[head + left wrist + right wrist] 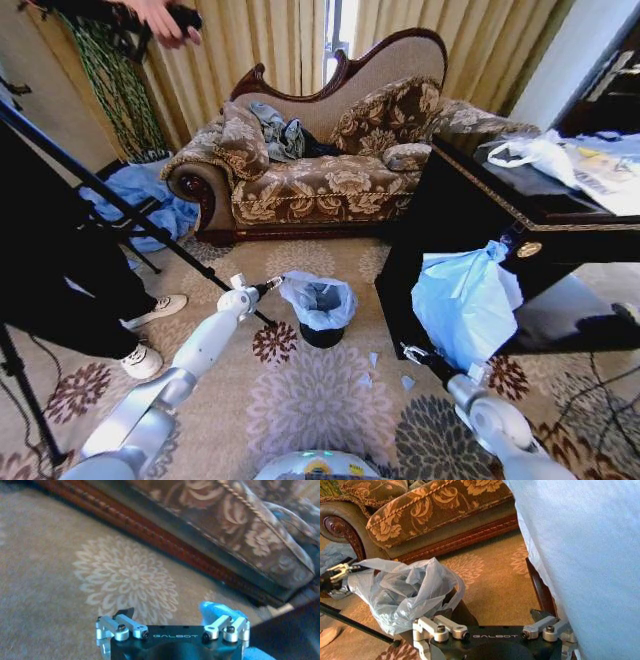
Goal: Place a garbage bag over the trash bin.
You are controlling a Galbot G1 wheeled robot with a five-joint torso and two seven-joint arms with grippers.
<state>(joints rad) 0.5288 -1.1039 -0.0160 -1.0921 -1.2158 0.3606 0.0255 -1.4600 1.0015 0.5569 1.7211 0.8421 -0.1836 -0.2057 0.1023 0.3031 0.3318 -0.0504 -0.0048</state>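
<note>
The small black trash bin (322, 336) stands on the patterned carpet in front of the sofa. A crinkly light-blue garbage bag (318, 298) sits in it, its mouth bunched up loosely above the rim. My left gripper (270, 287) is open at the bag's left edge; in the left wrist view, blue plastic (220, 611) lies against one side of the gripper (172, 613). My right gripper (410, 352) hangs open to the right of the bin, low beside the large bunch of blue plastic. The right wrist view shows the garbage bag (405, 588), the bin (462, 611) and my right gripper (482, 617).
A floral sofa (320, 170) stands behind the bin. A black table (500, 215) at the right carries a white plastic bag (535, 155), and a large bunch of blue plastic (465, 300) hangs at its front. A tripod leg (120, 205) and a person's shoes (145, 355) are at the left.
</note>
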